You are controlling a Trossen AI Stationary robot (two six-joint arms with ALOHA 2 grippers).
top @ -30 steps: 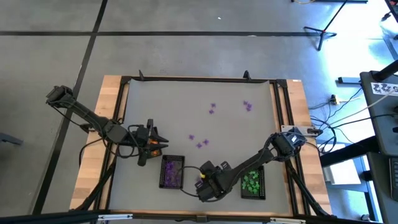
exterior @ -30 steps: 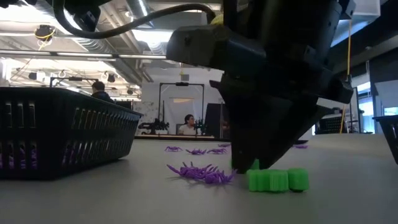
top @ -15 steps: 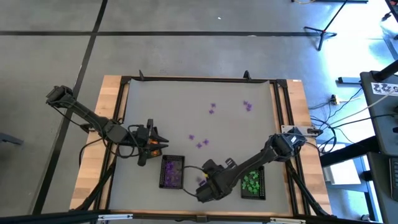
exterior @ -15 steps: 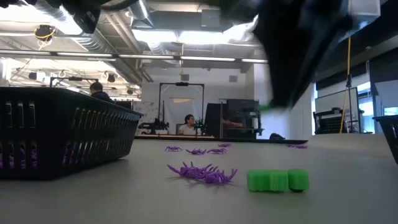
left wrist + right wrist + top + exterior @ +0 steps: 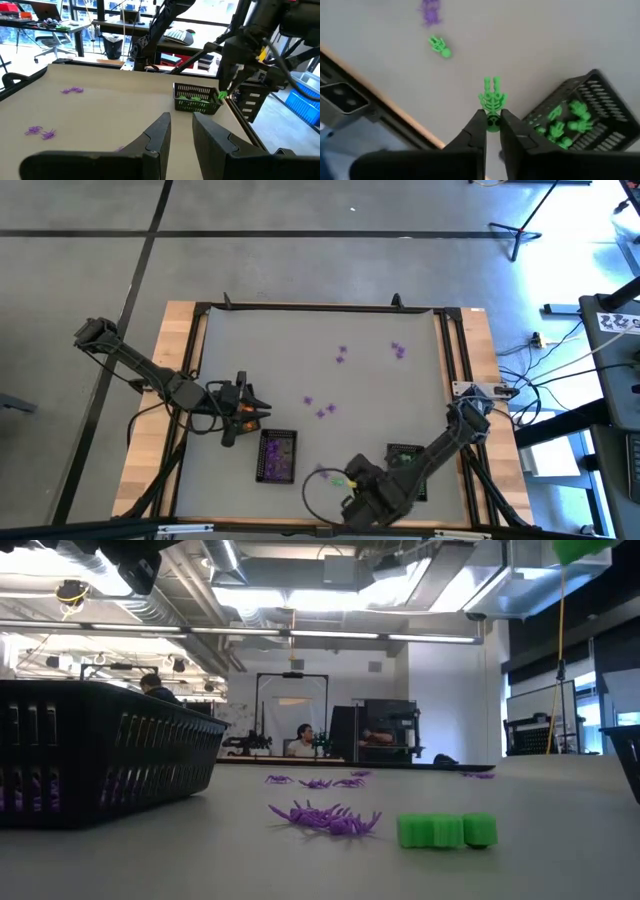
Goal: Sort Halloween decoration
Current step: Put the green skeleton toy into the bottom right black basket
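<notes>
While the green skeleton trinket (image 5: 492,102) hangs pinched by its head end between the tips of the right gripper (image 5: 492,120), lifted clear of the table (image 5: 300,350) near its front edge, the step in hand looks like the carry of 1 green piece toward the tray of green pieces (image 5: 580,117) just beside it. The next move, as I judge it, calls for swinging over that tray's rim and letting the fingers part only once the piece is above the mesh, since it is tiny and light and could bounce out or catch on a wall. It is moulded plastic, glossy, ribbed, with 2 thin legs. Another green trinket (image 5: 446,830) still lies flat on the table, chunky and lobed, next to a spiky purple cluster (image 5: 325,819) of thin-legged, spider-like shapes. More purple pieces (image 5: 343,355) lie scattered farther back. A second black mesh tray (image 5: 277,455) holds purple ones. The left gripper (image 5: 181,135) waits over the table's left part, its broad dark fingers slightly apart and holding nothing.
</notes>
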